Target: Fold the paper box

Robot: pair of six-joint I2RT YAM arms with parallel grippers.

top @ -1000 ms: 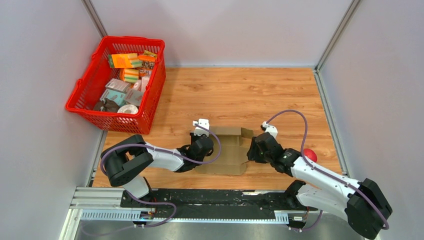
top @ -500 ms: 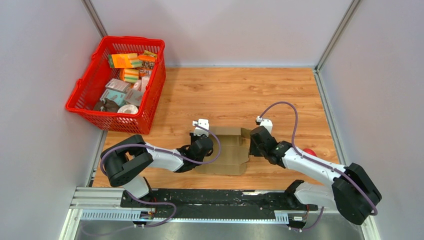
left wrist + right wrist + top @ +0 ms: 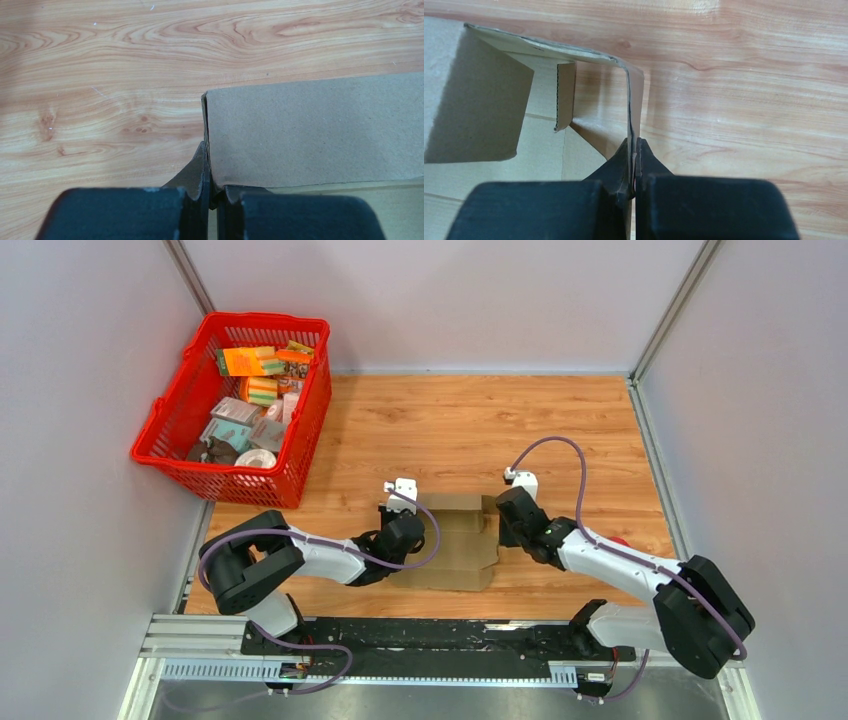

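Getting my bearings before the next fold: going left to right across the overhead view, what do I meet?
From the left: red mesh basket → left claw → paper box → right claw.

Plain brown, unprinted paper box (image 3: 452, 545); honey wood-grain table (image 3: 450, 425); red mesh basket (image 3: 240, 485) at ten o'clock; its packets (image 3: 250, 361) orange, teal, one seemingly striped.

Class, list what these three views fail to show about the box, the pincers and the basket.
Left wrist view: most of the paper box, cut off at the right edge beyond the left pincer.
Right wrist view: the box's far end, cut off left of the right pincer.
Top view: print on packets in the basket, too small.
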